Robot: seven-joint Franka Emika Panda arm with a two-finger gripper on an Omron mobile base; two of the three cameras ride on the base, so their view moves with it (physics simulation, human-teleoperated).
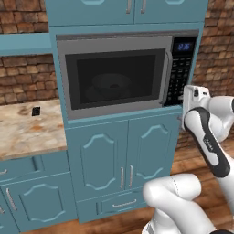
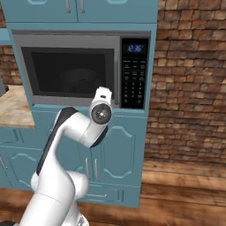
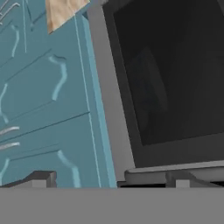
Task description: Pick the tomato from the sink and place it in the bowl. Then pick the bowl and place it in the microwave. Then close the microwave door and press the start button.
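Note:
The microwave [image 1: 125, 73] sits in teal cabinetry, and its door [image 1: 114, 80] is shut flat against the front. Through the dark glass the bowl [image 1: 109, 86] [image 2: 79, 79] shows faintly inside. The tomato is hidden and the sink is out of view. My gripper [image 1: 187, 107] hovers just in front of the microwave's lower right corner, below the black control panel [image 1: 180, 68] [image 2: 133, 75]. In the hand view its fingertips [image 3: 41, 178] stand wide apart, so the gripper [image 3: 111, 181] is open with nothing between them, facing the door's window [image 3: 170, 74] and grey frame.
Teal cabinet doors [image 1: 123, 155] and a drawer fill the space under the microwave. A beige stone counter [image 1: 27, 128] runs off to the left, with a small dark outlet [image 1: 35, 111] at its back. A brick wall [image 2: 190, 88] stands to the right above a wooden floor [image 2: 185, 190].

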